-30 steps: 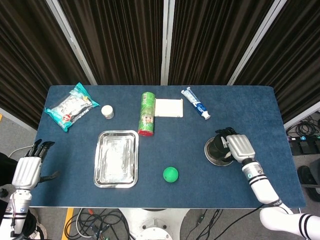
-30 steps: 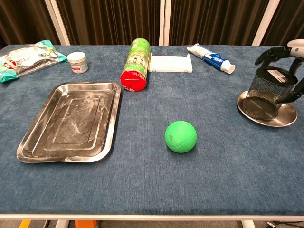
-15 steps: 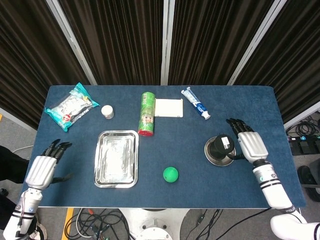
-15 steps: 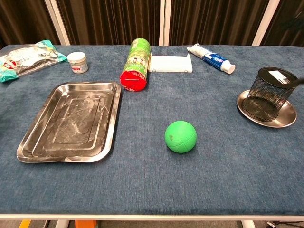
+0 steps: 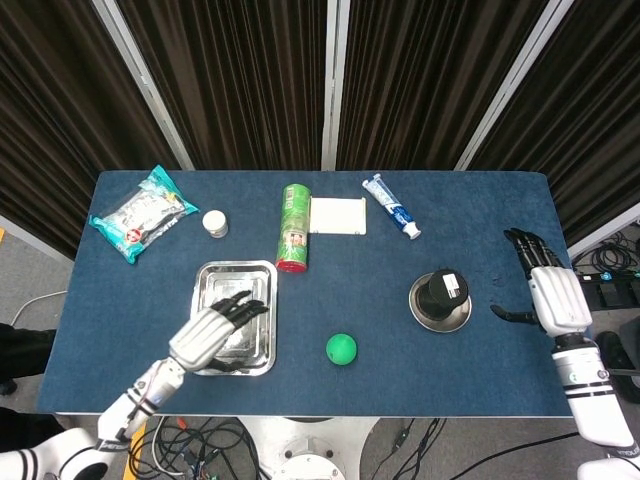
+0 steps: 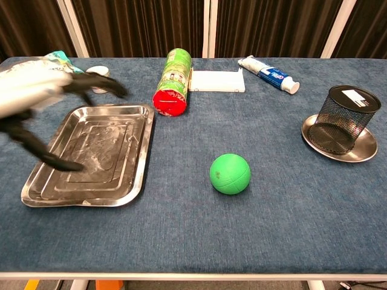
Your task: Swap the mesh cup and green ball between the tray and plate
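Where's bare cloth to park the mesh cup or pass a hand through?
Free: the wide strip between the green ball and the plate holding the mesh cup, and the mid-table patch below the toothpaste. Crowded: the back row around the can; the left hand covers the tray.

Left robot hand [image 5: 213, 333] now over tray [image 5: 258, 275]; right robot hand [image 5: 551, 296] off mesh cup [image 5: 444, 290].
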### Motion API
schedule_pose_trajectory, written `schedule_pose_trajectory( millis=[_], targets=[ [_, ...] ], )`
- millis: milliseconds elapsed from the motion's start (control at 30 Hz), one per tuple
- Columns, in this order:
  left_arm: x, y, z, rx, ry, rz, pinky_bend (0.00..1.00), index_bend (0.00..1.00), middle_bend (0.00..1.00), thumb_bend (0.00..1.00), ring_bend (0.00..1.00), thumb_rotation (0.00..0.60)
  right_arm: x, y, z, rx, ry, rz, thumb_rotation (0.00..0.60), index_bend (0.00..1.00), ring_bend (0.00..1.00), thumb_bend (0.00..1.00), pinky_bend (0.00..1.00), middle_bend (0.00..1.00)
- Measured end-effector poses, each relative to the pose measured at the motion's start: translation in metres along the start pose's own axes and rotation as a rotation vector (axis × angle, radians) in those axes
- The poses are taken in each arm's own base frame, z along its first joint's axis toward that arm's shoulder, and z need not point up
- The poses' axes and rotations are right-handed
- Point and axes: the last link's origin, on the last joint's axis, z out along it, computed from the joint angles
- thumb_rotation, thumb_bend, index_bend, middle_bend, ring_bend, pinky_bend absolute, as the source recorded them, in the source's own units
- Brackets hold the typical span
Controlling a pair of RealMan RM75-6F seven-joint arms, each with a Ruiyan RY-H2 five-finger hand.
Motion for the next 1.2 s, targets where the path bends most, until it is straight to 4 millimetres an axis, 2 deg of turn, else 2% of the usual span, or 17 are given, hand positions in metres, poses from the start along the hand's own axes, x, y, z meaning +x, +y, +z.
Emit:
schedule_pose_trajectory(
  millis=[200, 400, 700, 967, 1200],
  targets=[
    [-0.017, 0.036, 0.035, -0.124, -0.051, -0.018, 0.25, 0.14, 0.12, 0.08, 0.04, 0.600, -0.004, 0.011, -0.001, -0.016, -0.007, 0.019, 0.600, 0.00, 0.00, 0.00, 0.17, 0.04],
    [-0.029, 0.058, 0.066, -0.190, -0.088, 0.005, 0.25, 0.14, 0.12, 0.08, 0.04, 0.600, -0.006, 0.022, -0.004, -0.032, -0.004, 0.037, 0.600, 0.00, 0.00, 0.00, 0.17, 0.04],
    [-0.051, 0.073, 0.105, -0.217, -0.171, 0.067, 0.27, 0.14, 0.12, 0.09, 0.04, 0.600, -0.004, 0.041, -0.009, -0.061, 0.009, 0.066, 0.600, 0.00, 0.00, 0.00, 0.17, 0.04],
    [-0.057, 0.074, 0.116, -0.210, -0.209, 0.095, 0.31, 0.14, 0.14, 0.12, 0.05, 0.600, -0.005, 0.051, -0.012, -0.064, 0.016, 0.083, 0.600, 0.00, 0.00, 0.00, 0.17, 0.04],
    [-0.061, 0.083, 0.122, -0.235, -0.206, 0.097, 0.37, 0.21, 0.17, 0.14, 0.09, 0.600, -0.007, 0.053, -0.011, -0.066, 0.014, 0.091, 0.600, 0.00, 0.00, 0.00, 0.17, 0.04]
  ],
)
